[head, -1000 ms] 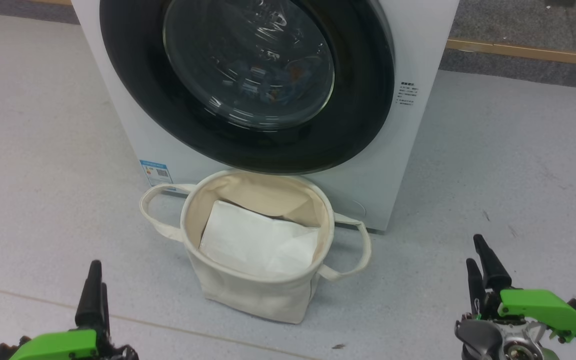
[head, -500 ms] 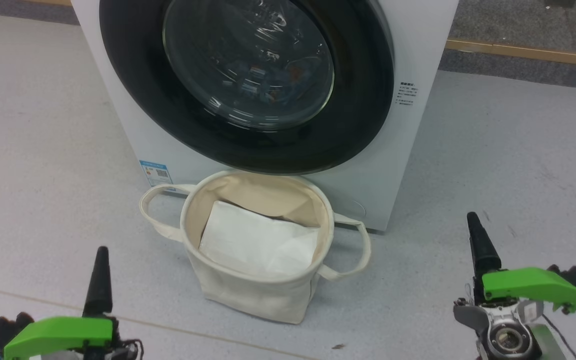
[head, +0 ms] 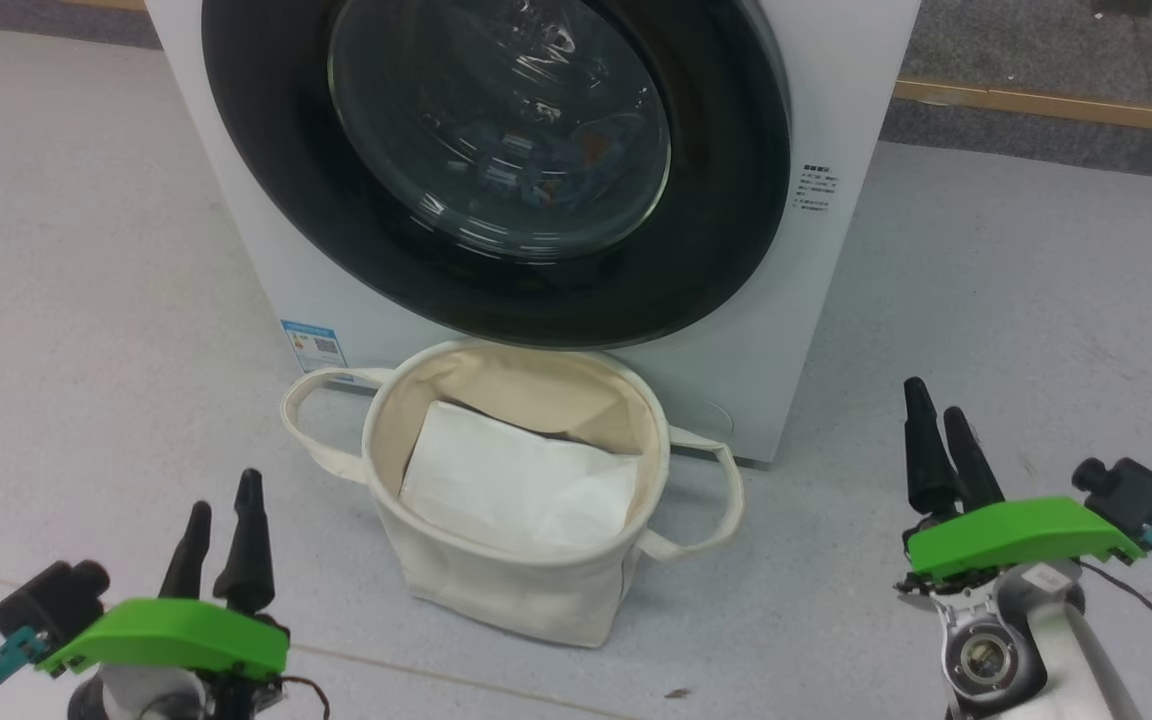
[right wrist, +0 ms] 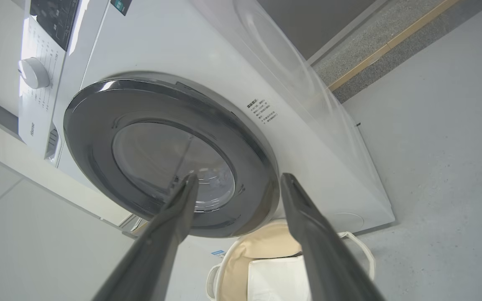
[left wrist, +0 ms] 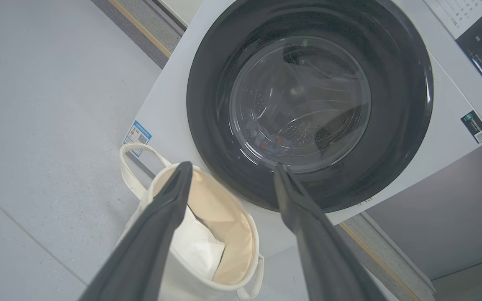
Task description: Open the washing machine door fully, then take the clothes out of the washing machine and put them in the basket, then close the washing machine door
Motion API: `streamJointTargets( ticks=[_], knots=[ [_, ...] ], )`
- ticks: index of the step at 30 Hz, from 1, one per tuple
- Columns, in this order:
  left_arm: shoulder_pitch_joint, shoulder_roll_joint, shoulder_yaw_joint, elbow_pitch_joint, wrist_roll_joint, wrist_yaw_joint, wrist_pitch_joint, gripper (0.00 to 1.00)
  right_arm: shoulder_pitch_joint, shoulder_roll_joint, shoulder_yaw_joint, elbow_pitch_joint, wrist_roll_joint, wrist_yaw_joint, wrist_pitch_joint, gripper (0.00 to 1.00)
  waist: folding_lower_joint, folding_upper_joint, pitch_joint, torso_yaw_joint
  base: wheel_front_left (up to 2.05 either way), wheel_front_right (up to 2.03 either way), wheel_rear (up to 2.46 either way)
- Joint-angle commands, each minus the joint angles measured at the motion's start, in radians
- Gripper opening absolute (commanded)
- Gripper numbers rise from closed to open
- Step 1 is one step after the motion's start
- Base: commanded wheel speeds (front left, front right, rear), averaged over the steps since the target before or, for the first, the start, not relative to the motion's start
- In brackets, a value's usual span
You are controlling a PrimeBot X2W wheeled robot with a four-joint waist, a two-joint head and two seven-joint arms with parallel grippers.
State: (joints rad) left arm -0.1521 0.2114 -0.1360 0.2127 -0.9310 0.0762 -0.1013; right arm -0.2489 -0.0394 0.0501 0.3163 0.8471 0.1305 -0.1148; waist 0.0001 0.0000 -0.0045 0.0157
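The white washing machine (head: 826, 110) stands ahead with its black-rimmed door (head: 706, 240) shut flat against the front. Through the glass, the clothes (head: 546, 165) show dimly as blue and orange patches inside the drum. The cream basket (head: 496, 590) sits on the floor right before the door, a plain white sheet (head: 516, 485) inside it. My left gripper (head: 225, 492) hangs open at the lower left, well short of the basket. My right gripper (head: 936, 397) is open at the lower right, apart from the machine. The door (left wrist: 207, 92) and basket (left wrist: 232, 221) lie beyond my left fingers (left wrist: 161, 217); the door (right wrist: 257, 167) lies beyond my right fingers (right wrist: 303, 217).
Grey floor (head: 86, 300) spreads to both sides of the machine. A wooden strip (head: 1046, 100) runs along the floor's far edge at the upper right. The control panel with a white knob (right wrist: 32, 73) is on the machine's top front. A small blue label (head: 311, 343) sits at its lower left corner.
Both grippers have risen and moved forward in the head view, and each has turned so its two fingers show apart. The door, the basket and the sheet have stayed put.
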Motion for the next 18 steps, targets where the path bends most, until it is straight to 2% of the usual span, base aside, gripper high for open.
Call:
streamJointTargets(
  ticks=[1, 10, 18],
  knots=[
    [-0.063, 0.037, 0.014, -0.029, 0.038, 0.011, -0.016, 1.00, -0.061, -0.006, 0.020, -0.042, -0.046, 0.000, -0.015, 1.00, 0.0000, 0.0000, 0.000, 0.000, 0.00, 0.00, 0.00],
    [-0.106, 0.091, -0.066, 0.007, 0.230, 0.080, -0.036, 1.00, -0.072, -0.007, 0.028, -0.051, -0.281, 0.000, -0.041, 1.00, 0.0000, 0.0000, -0.001, 0.001, 0.00, 0.00, 0.00],
    [-0.139, 0.124, -0.126, 0.023, 0.366, 0.132, -0.046, 1.00, -0.089, -0.008, 0.022, -0.032, -0.410, 0.000, -0.064, 1.00, 0.0000, 0.0000, -0.001, 0.005, 0.00, 0.00, 0.00]
  ],
)
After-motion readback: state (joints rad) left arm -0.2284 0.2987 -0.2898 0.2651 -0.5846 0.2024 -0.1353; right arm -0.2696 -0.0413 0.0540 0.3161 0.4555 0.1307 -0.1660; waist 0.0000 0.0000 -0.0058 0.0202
